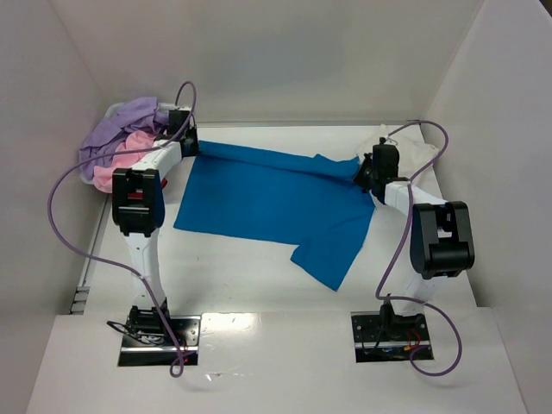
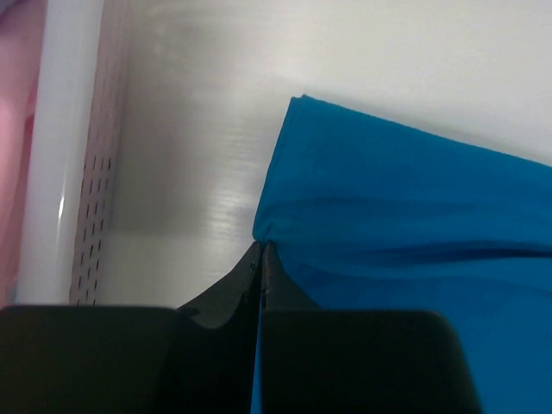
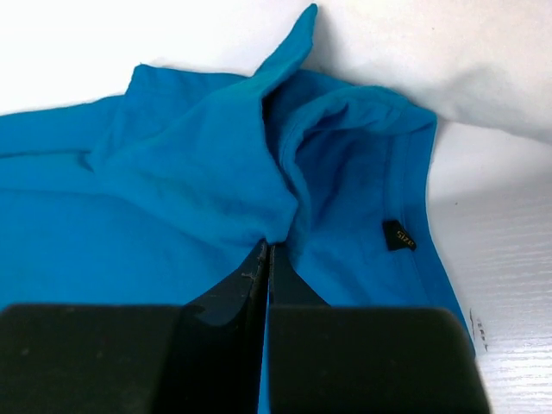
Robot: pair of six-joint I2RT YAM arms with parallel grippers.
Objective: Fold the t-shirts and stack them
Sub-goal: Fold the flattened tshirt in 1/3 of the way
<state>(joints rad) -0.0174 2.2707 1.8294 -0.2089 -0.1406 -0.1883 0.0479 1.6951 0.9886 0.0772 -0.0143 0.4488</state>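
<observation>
A bright blue t-shirt lies spread across the middle of the table, one sleeve trailing toward the front. My left gripper is shut on its back left corner; in the left wrist view the fingertips pinch the blue cloth at its edge. My right gripper is shut on the bunched collar end at the right. The right wrist view shows the shut gripper with blue folds and a small black size label. A white t-shirt lies behind the right gripper.
A white plastic basket stands at the back left with a lavender t-shirt and a pink t-shirt in it; its perforated wall is close to the left gripper. White walls enclose the table on three sides.
</observation>
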